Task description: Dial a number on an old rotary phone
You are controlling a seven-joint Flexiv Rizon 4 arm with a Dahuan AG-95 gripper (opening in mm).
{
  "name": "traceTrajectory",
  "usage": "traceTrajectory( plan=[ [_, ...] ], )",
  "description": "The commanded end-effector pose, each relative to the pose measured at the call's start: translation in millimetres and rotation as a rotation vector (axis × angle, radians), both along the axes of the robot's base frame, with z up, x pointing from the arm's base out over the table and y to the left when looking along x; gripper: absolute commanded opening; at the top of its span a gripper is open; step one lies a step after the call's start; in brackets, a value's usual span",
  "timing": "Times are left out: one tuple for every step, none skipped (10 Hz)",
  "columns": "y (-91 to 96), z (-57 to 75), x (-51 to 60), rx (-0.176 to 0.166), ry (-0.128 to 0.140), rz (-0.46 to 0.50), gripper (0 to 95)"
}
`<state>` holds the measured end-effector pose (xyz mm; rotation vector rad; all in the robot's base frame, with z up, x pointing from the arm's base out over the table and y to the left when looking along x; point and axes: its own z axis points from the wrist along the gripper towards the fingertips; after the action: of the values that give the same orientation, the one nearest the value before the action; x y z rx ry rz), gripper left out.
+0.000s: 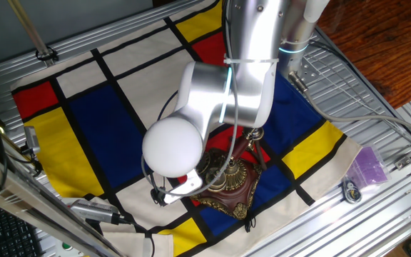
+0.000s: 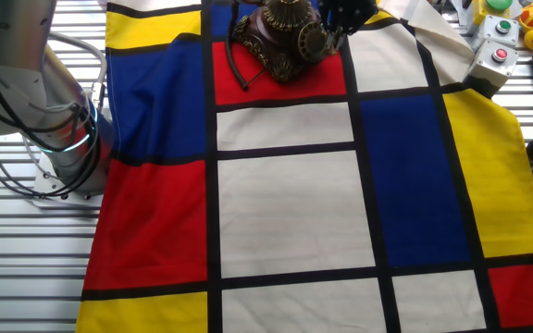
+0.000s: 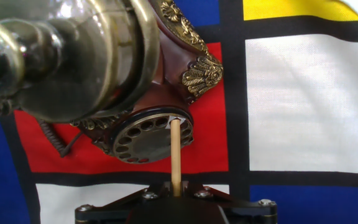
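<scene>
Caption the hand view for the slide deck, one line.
Thin wooden stick held in the gripper pokes the round brass dial of the ornate reddish wooden rotary phone.

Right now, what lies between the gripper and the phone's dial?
In the hand view, a thin wooden stick runs from the gripper up to the dial of the old rotary phone, its tip at the dial's upper edge.

colour-block cloth (image 2: 285,213), purple bag (image 1: 368,167), button box (image 2: 494,61)
</scene>
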<state>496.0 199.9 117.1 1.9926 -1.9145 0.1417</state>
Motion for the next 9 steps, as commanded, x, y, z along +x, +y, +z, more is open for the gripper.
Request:
traceTrajectory(
  plan=[
    [-0.6, 0.0, -0.5, -0.004, -0.001, -0.004, 0.0],
    [-0.5, 0.0, -0.4, -0.007, -0.002, -0.004, 0.0],
    [-0.6, -0.2, -0.2, -0.008, -0.001, -0.003, 0.0],
    [-0.2, -0.1, 0.0, -0.007, 0.000, -0.004, 0.0],
    [0.8, 0.2, 0.8, -0.006, 0.002, -0.004, 0.0],
    [2.1, 0.1, 1.4, -0.004, 0.002, -0.002, 0.0],
    [2.4, 0.0, 1.5, -0.006, 0.001, -0.004, 0.0],
    [2.4, 0.0, 1.5, -0.008, 0.002, -0.003, 0.0],
    [2.3, -0.2, 1.6, -0.013, 0.002, -0.004, 0.0]
  ],
)
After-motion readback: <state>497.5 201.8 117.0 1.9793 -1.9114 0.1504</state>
